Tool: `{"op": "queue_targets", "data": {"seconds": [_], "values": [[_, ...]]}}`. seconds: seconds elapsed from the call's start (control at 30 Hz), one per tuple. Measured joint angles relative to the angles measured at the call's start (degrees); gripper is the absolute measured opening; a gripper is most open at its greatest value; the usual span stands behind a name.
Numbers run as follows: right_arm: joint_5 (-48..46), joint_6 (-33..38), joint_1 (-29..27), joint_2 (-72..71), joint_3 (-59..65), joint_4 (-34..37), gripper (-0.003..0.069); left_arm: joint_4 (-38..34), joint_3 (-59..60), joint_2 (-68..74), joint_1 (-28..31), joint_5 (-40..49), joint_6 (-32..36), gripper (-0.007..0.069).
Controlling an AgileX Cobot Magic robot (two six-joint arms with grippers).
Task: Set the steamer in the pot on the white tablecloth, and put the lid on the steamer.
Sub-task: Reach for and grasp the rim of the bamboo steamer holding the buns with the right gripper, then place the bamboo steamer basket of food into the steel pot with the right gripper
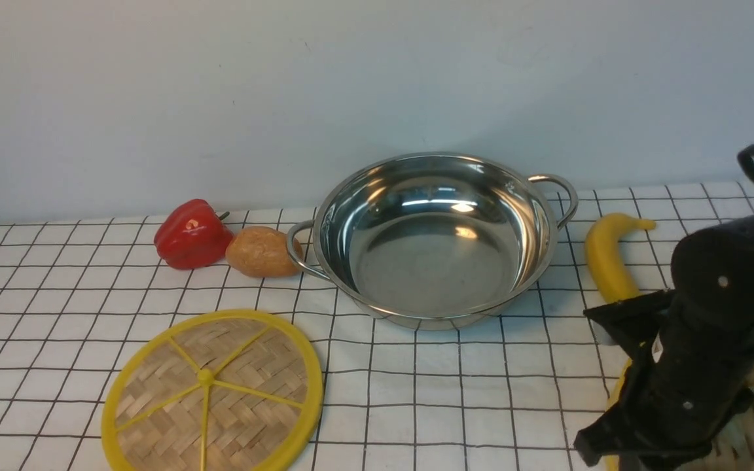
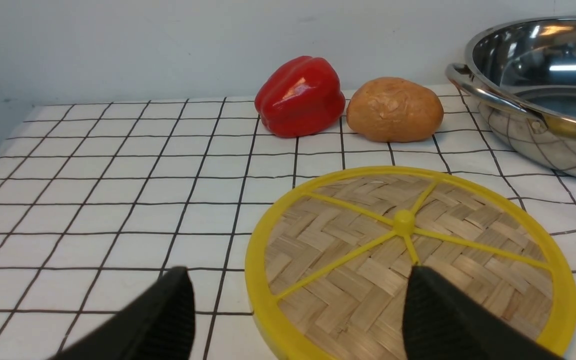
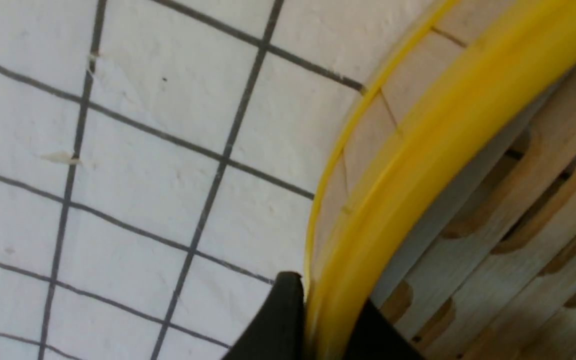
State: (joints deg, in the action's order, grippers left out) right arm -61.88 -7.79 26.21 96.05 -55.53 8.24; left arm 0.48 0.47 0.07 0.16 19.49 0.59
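At the tabletop's (image 1: 482, 392) near right corner the steamer (image 3: 518, 210) is clamped by the right gripper (image 3: 318, 320), one finger (image 3: 278, 325) pressed on each side of its yellow rim (image 3: 433, 130). By the near left corner the lid (image 2: 468, 280) is laid flat just beyond the left gripper (image 2: 298, 272), which is held wide open and empty. Farther back, toward the middle of the far edge, the pot (image 1: 351, 216) is set empty on the white tablecloth (image 1: 56, 294); from the steamer it is found forward and to the left.
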Motion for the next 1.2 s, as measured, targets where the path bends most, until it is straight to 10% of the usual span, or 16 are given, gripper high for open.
{"op": "queue_targets", "data": {"seconds": [1.2], "values": [[-9.5, 11.7, 0.1, 2.9, -34.7, -5.7, 0.006, 0.0, 0.0, -0.1, 0.0, 0.0, 0.0, 0.0515]]}}
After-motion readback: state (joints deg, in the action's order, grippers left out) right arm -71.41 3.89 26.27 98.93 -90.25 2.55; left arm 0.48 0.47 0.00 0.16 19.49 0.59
